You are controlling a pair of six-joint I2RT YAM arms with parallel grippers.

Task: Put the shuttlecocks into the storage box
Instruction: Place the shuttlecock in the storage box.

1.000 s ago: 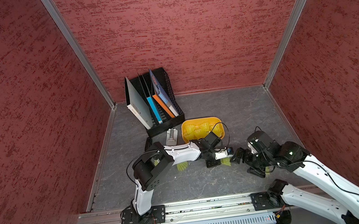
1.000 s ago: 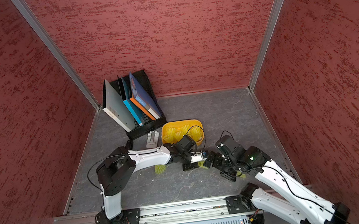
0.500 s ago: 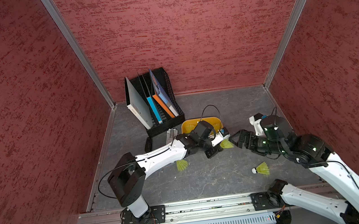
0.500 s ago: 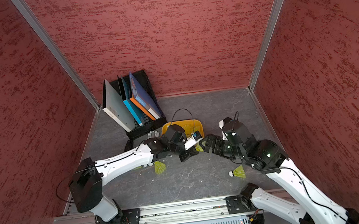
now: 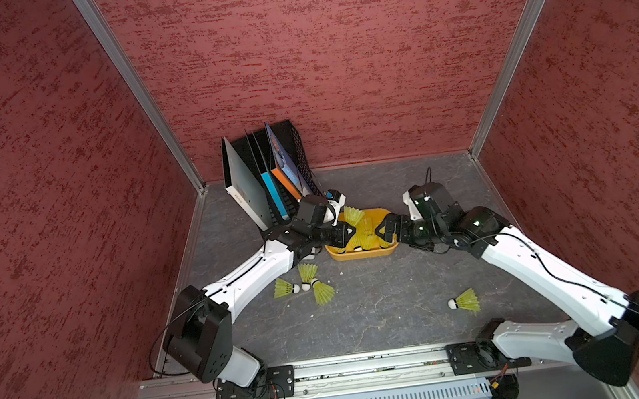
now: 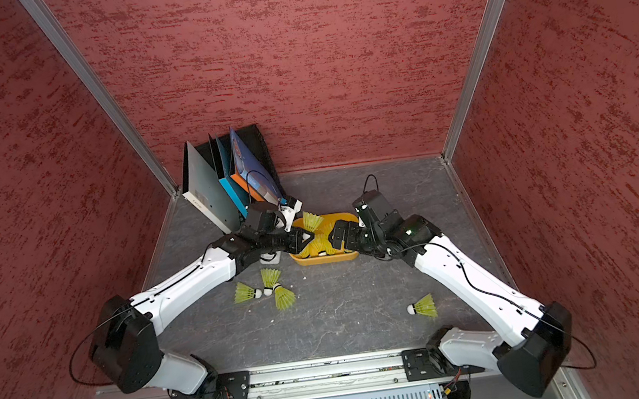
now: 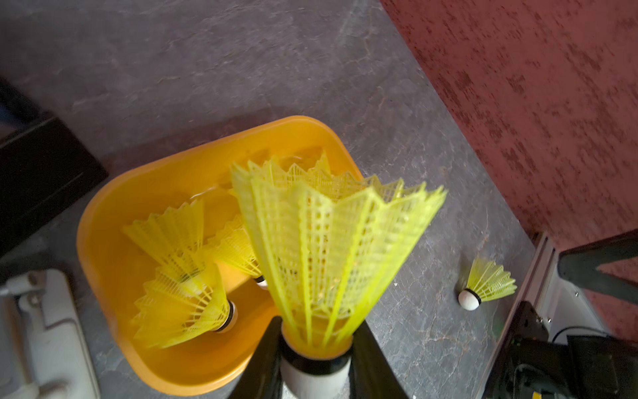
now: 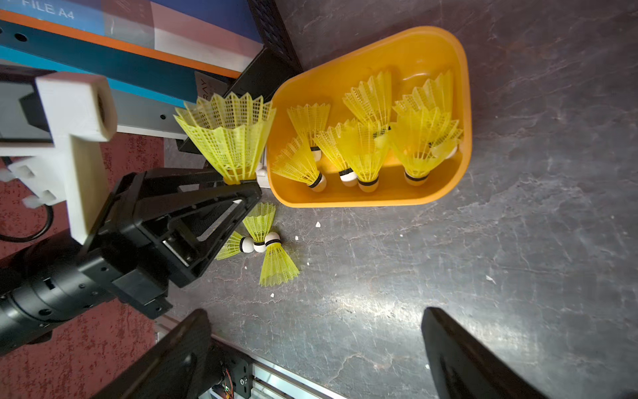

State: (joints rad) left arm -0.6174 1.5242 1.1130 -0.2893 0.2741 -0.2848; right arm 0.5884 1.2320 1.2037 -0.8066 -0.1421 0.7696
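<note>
The left gripper [image 7: 316, 333] is clamped on one shuttlecock [image 7: 328, 248] by its cork end, at the rim of the box [image 7: 103, 221] nearest the file rack [image 5: 290, 150] rather than squarely over it. Letting go here may bounce it off the rim onto the bench [image 5: 367, 320], where four more shuttlecocks [image 5: 308, 271] lie. The right gripper [image 8: 314, 312], jaws spread wide and holding nothing, hovers near the box's other side, and the two grippers could collide above it.

The grey tabletop [image 5: 368, 328] bears the storage box [image 5: 362, 254], a file rack [image 5: 297, 149] and four loose shuttlecocks [image 5: 323, 292].
</note>
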